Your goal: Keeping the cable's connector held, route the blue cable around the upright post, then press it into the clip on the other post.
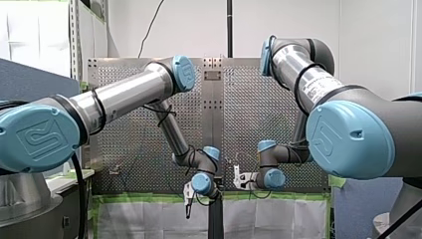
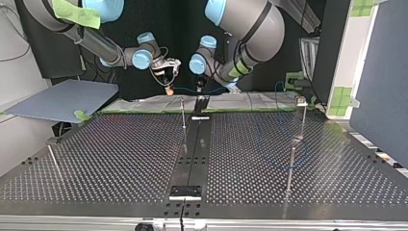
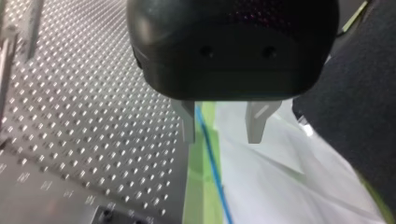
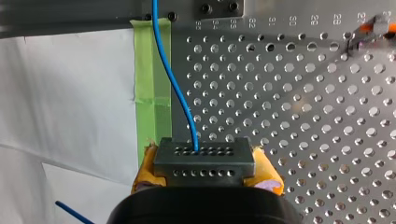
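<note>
Connector (image 4: pixel 204 161) clamped between right fingers (image 4: pixel 267 177); left fingers (image 3: pixel 188 123) apart, blue cable (image 3: pixel 212 158) between.

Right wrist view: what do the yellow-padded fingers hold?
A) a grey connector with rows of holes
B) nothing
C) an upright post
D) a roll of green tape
A: the connector sits clamped between the yellow pads of my right gripper, and the blue cable leaves one of its holes.
</note>
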Tool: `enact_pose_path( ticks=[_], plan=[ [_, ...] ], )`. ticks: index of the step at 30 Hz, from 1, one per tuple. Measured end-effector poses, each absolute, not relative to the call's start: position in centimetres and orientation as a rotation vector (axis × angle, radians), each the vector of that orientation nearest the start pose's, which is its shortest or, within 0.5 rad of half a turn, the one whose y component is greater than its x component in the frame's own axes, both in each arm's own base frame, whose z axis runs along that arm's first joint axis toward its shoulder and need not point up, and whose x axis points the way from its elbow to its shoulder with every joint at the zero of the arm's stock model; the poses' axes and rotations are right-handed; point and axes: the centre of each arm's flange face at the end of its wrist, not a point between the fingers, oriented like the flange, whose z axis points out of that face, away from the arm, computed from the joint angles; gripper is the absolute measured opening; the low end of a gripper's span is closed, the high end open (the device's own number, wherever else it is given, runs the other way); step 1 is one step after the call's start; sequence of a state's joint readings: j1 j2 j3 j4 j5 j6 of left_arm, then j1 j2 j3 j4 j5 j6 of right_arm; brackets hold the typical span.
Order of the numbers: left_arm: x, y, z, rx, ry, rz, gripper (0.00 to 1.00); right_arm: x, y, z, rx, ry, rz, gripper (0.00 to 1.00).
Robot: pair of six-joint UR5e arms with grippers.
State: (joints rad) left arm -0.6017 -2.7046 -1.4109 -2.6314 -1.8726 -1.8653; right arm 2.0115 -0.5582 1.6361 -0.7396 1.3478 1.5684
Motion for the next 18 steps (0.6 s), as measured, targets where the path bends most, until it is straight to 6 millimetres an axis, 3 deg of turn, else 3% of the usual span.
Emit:
enact_pose_path(
  ticks=[18],
  plan=[
    [48.9,-44.3,-11.7,0.073,2.005,-0.341,0.54,40.3,-47.6,-8.3,-2.690,1.339,-1.966,0.00]
  ],
)
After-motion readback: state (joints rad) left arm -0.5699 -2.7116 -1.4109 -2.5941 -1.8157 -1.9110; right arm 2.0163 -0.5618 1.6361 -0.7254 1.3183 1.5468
